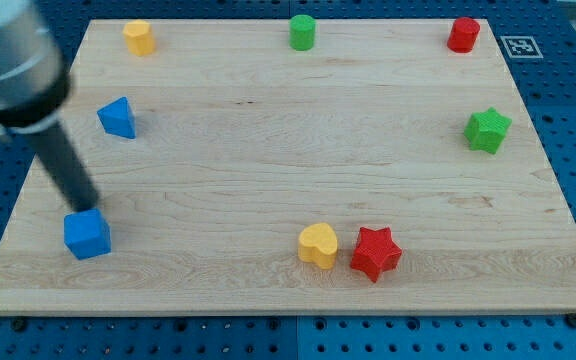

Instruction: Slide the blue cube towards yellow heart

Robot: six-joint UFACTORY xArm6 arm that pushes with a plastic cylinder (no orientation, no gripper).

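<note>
Camera view, blue cube touching end effector tip, just below it

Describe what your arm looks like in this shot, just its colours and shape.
My arm enters from the view's top left as a blurred, rounded grey-silver housing with a darker band. From it runs a straight, smooth, dark rod, nearly black, ending at my tip, right by the blue cube. I see no cables, labels or markings on it.
</note>
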